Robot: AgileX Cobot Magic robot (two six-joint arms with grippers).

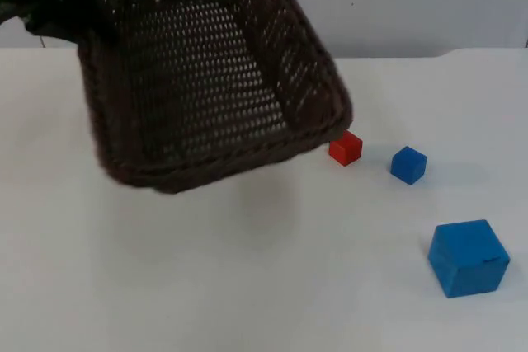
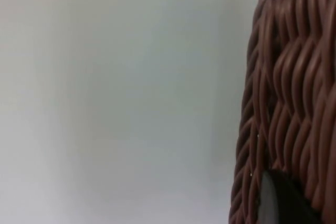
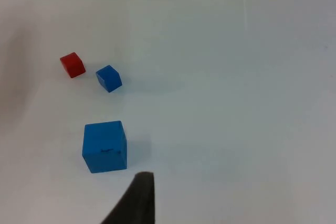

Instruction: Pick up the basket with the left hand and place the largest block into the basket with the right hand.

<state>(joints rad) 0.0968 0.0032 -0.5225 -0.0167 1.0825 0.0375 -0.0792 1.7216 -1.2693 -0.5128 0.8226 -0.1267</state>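
Observation:
A dark brown woven basket (image 1: 206, 72) hangs tilted above the table's left half, its opening turned toward the camera. My left gripper (image 2: 283, 203) is shut on its rim, and the weave of the basket (image 2: 294, 93) rises close beside it. The largest block, a big blue cube (image 1: 468, 257), rests on the table at the right front. My right gripper (image 3: 137, 203) hovers above the table just short of this big blue cube (image 3: 105, 146), apart from it.
A small red block (image 1: 346, 147) lies just past the basket's lower corner, with a small blue block (image 1: 408, 164) to its right. Both show beyond the big cube: red block (image 3: 72, 64), small blue block (image 3: 108, 78). The grey partition wall (image 1: 412, 6) closes the back.

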